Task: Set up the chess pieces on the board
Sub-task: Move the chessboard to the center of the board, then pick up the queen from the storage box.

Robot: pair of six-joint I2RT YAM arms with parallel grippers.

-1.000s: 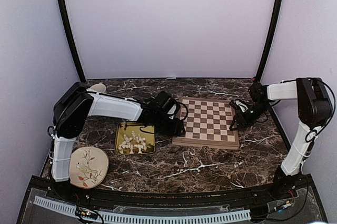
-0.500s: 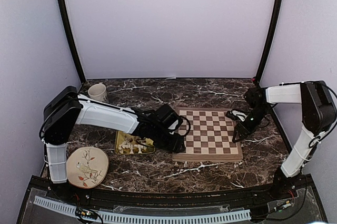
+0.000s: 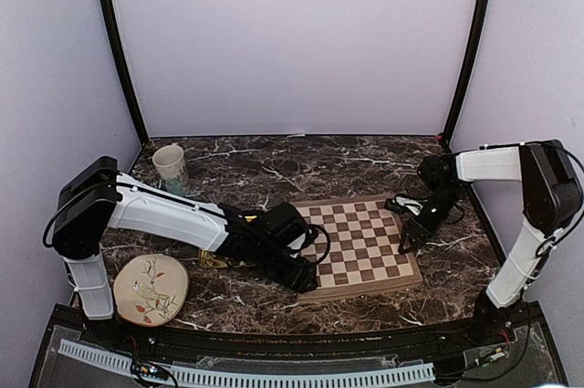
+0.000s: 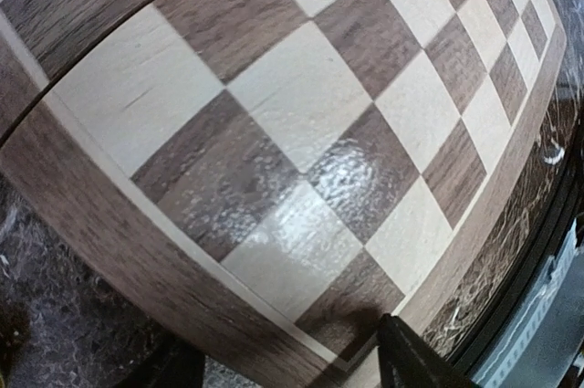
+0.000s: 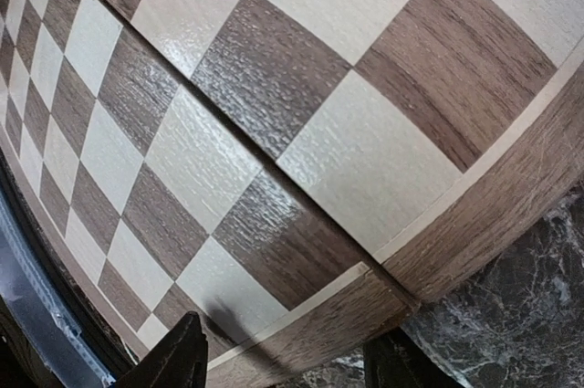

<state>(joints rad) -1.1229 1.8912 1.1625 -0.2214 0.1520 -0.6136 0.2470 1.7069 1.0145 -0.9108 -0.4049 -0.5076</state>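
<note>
Cream cup [image 3: 170, 167] far left — bird plate [image 3: 153, 289] near edge.

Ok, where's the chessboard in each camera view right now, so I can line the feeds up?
Top external: the board lies right of centre, towards the front edge.
Left wrist: the board fills nearly the whole picture.
Right wrist: the board fills most, frame corner at lower left.
Shared landmark: the dark marble table beside the frame.
</note>
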